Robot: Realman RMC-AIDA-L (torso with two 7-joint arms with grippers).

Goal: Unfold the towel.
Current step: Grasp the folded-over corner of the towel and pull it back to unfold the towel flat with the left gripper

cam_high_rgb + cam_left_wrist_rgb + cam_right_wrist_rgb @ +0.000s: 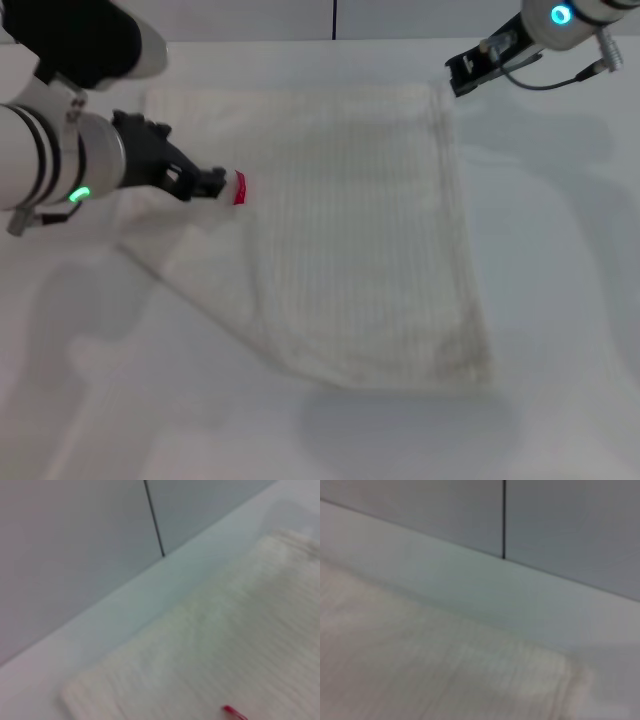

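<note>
The white ribbed towel (360, 230) lies on the white table (560, 300). Its left part is folded over along a diagonal crease running to the near edge. My left gripper (218, 183) is open beside the towel corner that bears the small red tag (239, 189), over the towel's left part. My right gripper (456, 80) sits at the towel's far right corner and is shut on nothing. The towel also shows in the left wrist view (240, 650), with the tag (234, 712), and in the right wrist view (420, 670).
A grey wall (75, 555) with a dark vertical seam (503, 520) stands right behind the table's far edge. Bare table surface lies to the right of the towel and in front of it (330, 430).
</note>
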